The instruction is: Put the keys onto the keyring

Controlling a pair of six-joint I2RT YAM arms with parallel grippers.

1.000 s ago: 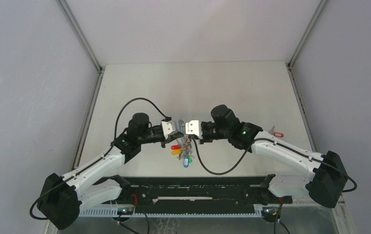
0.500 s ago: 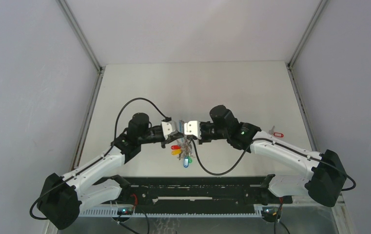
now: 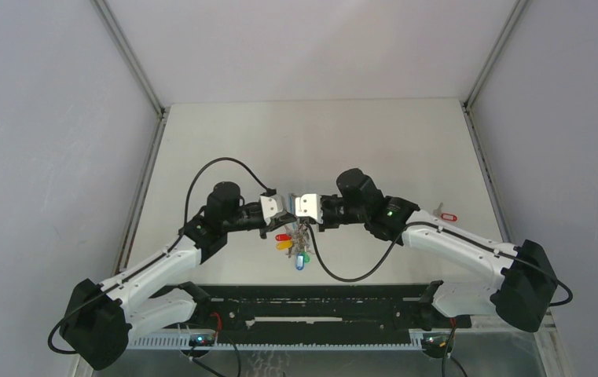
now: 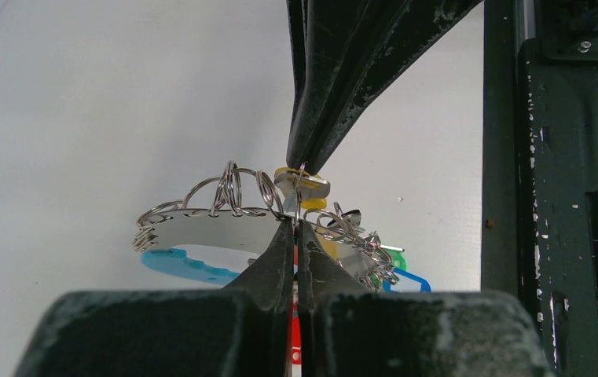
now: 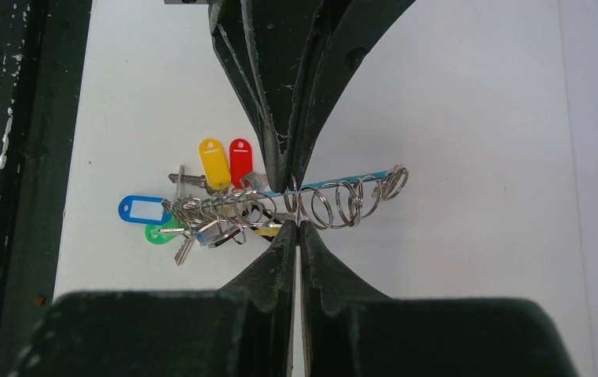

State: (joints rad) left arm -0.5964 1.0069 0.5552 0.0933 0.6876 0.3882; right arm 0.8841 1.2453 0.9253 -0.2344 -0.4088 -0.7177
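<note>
Top external view: nearest, coloured tags (image 3: pixel 284 241) hung under the keyring (image 4: pixel 217 233), lifted above the surface (image 3: pixel 319 141). The left claw (image 3: pixel 287 207) was fully closed on the keyring; the right claw (image 3: pixel 300 207), closed too, met it tip to tip, its catch unclear

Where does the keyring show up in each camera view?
Top external: keyring dead centre, off the table.
Left wrist: keyring centre, lower half.
Right wrist: keyring centre, stretched sideways.
Shared landmark: blue tag in the key bunch.
</note>
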